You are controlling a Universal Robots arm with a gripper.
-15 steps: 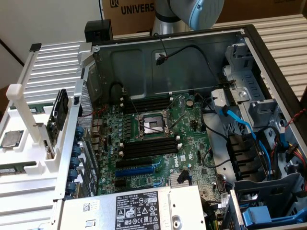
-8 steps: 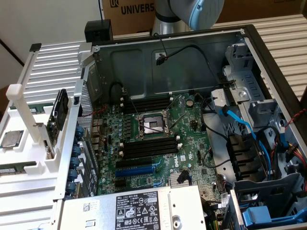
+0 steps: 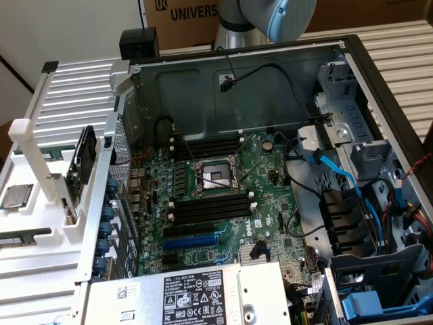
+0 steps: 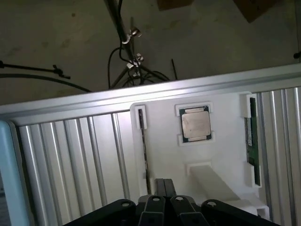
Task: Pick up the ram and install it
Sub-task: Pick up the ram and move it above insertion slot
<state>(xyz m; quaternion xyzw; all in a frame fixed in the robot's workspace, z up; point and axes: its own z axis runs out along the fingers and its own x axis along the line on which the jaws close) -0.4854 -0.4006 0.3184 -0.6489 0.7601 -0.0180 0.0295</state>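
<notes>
Over white tray [image 4: 162, 150] w/ ram [image 4: 252, 136], gripper [image 4: 164, 184] closed, empty; box [image 3: 181, 30] reads "UNIVERS".

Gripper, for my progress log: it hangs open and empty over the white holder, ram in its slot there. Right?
No: the wrist view shows the gripper shut, fingers pressed together. Otherwise right: empty, over the white holder, ram in its slot there.

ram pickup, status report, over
Gripper shut, empty, over the white holder. Ram seated in a holder slot beside the CPU, not gripped. Path to it looks open.
</notes>
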